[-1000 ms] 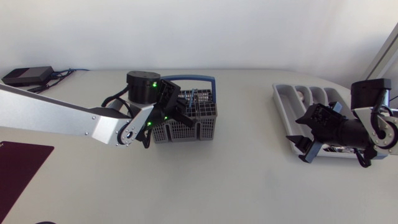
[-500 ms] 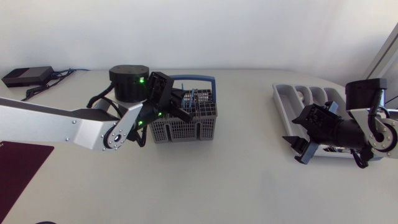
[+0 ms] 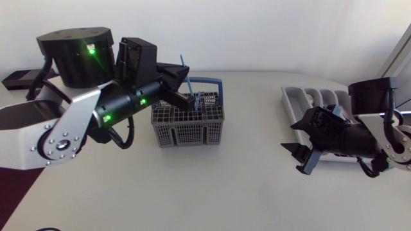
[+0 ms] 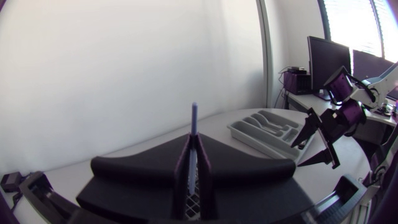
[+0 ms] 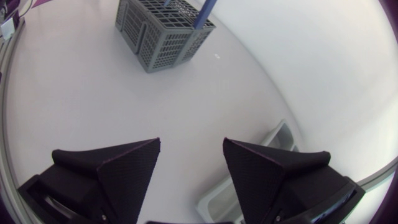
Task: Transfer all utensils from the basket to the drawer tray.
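Desk: pale, matte, off-white. A dark maroon mat lies at its corner, well off to the left of the basket on the near side. A small black box sits at the far edge, also left of the basket.

Basket: grey mesh with a blue hoop handle, standing upright near the middle of the desk. Some bluish pieces show inside its far side, too small to name.

Drawer tray: light grey, with long parallel compartments, well to the right of the basket at the desk's right end.

Utensil: a thin blue stick, nearly upright with a slight tilt, directly above the basket's opening. Only its upper shaft shows. Its lower end is hidden by the fingers, so I cannot tell whether it is clear of the basket.

Left fingers: closed flat together over the basket's left rim, pinching the utensil from both sides. The wrist view shows the shaft rising out of the seam between them.

Right fingers: spread wide and holding nothing, just in front of the drawer tray, pointing toward the basket.
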Controlling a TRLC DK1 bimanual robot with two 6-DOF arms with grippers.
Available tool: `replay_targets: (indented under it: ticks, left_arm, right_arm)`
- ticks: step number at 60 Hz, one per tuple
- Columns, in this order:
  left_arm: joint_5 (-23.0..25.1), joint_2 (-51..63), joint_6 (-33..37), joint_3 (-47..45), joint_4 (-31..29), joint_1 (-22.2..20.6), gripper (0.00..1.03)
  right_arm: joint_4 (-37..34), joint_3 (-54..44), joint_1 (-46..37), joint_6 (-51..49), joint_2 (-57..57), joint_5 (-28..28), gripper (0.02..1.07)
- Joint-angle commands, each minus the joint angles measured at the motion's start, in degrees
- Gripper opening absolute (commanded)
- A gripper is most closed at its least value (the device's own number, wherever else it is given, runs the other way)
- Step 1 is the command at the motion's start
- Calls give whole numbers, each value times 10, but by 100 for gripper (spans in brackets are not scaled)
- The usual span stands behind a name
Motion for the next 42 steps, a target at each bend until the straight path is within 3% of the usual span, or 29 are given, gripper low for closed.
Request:
replay_targets:
  ticks: [1, 16, 24, 42]
  left_arm:
    - [20, -14, -33, 25, -44, -6, 4]
    - [160, -6, -117, 96, -179, 23, 4]
    - [235, 15, -145, 121, -218, 36, 3]
    - [310, 53, -161, 156, -283, 38, 3]
  right_arm:
    - [-29, 25, 12, 34, -14, -18, 76]
    - [-91, 85, 74, 114, -14, -84, 76]
    - [-103, 120, 121, 165, 4, -110, 76]
    - [-99, 173, 195, 246, 57, -159, 76]
